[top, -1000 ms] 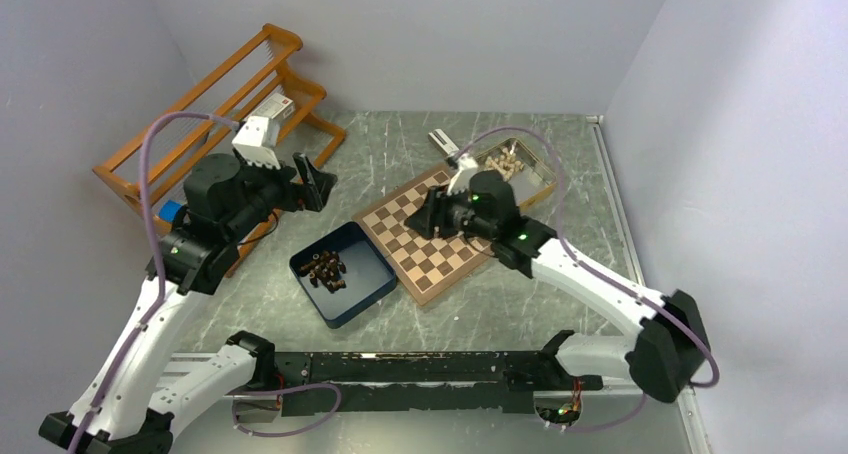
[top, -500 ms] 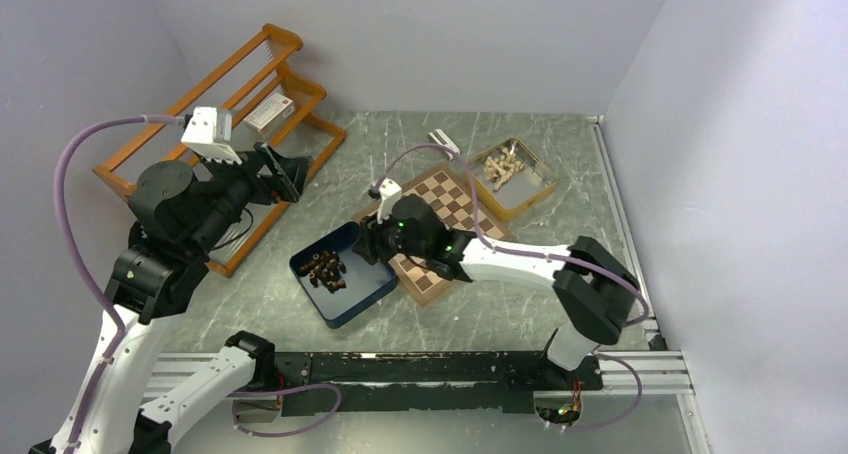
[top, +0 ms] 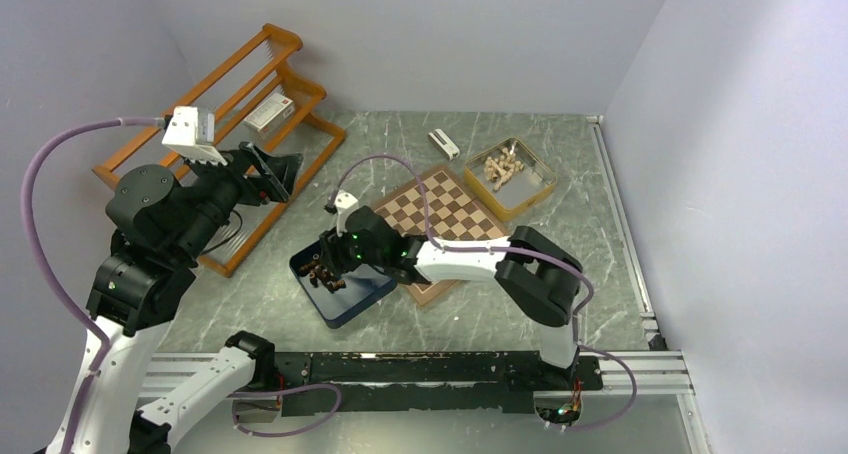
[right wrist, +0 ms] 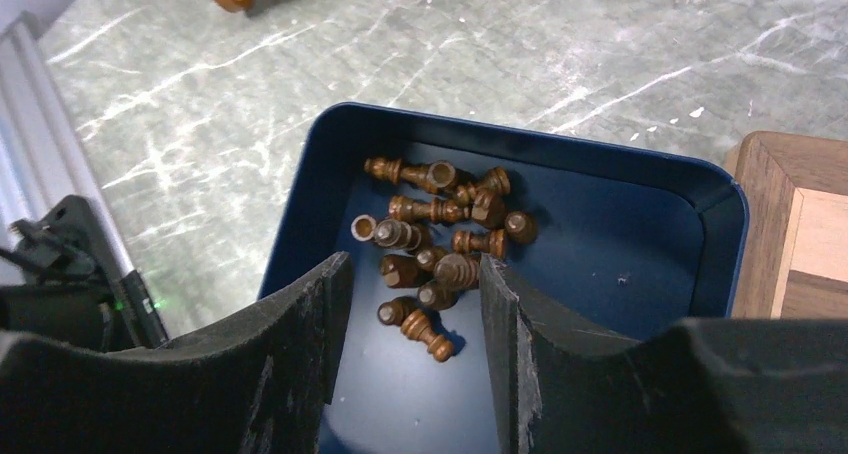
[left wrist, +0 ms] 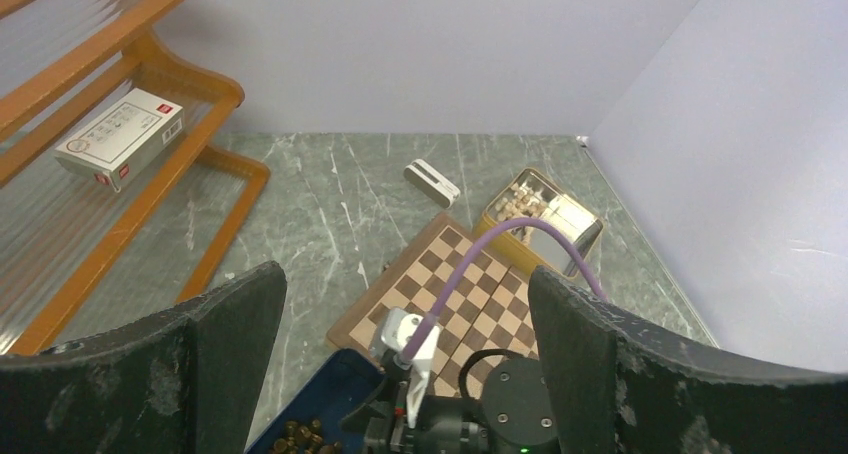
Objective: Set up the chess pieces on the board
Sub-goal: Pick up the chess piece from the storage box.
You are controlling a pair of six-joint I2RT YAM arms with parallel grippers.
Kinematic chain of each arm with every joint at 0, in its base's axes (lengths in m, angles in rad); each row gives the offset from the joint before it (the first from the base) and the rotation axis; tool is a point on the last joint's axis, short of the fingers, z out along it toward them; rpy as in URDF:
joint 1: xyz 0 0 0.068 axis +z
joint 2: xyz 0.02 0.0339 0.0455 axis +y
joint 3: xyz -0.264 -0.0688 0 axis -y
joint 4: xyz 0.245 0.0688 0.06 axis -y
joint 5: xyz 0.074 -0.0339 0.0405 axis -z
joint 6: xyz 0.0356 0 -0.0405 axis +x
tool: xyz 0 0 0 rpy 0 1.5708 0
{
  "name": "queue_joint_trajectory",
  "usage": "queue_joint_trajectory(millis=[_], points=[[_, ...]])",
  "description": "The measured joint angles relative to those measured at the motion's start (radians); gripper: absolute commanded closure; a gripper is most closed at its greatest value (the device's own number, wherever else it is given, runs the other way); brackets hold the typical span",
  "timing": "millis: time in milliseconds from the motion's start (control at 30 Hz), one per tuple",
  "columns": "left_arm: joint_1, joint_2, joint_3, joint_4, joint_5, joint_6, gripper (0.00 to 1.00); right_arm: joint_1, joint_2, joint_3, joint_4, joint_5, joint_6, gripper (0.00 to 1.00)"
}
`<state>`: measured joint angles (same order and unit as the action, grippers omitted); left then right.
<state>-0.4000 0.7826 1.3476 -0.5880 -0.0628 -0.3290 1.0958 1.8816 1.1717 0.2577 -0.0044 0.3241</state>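
Your right gripper hovers over the dark chess pieces heaped in the blue box, fingers apart, gripping nothing. The board sits just right of the box. Your left gripper hangs at far left, fingers spread wide.

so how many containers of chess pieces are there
2: a dark blue square box of dark brown wooden chess pieces left of the checked wooden chessboard, and a gold rectangular tin of pale beige wooden pieces at its far right.
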Motion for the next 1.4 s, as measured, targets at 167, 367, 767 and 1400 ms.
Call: queue_joint_trajectory(millis=[167, 367, 767, 1400], points=[[0.000, 0.000, 0.000, -0.010, -0.007, 0.001, 0.05, 0.012, 0.080, 0.081, -0.055, 0.042, 0.000, 0.49], [0.000, -0.003, 0.000, -0.015, -0.013, 0.002, 0.04, 0.034, 0.109, 0.098, -0.077, 0.081, 0.001, 0.54], [0.000, -0.013, -0.003, -0.023, -0.020, 0.004, 0.04, 0.051, 0.147, 0.136, -0.145, 0.152, -0.004, 0.64], [0.000, -0.014, -0.079, -0.018, -0.021, 0.006, 0.04, 0.056, 0.097, 0.125, -0.167, 0.175, -0.014, 0.87]])
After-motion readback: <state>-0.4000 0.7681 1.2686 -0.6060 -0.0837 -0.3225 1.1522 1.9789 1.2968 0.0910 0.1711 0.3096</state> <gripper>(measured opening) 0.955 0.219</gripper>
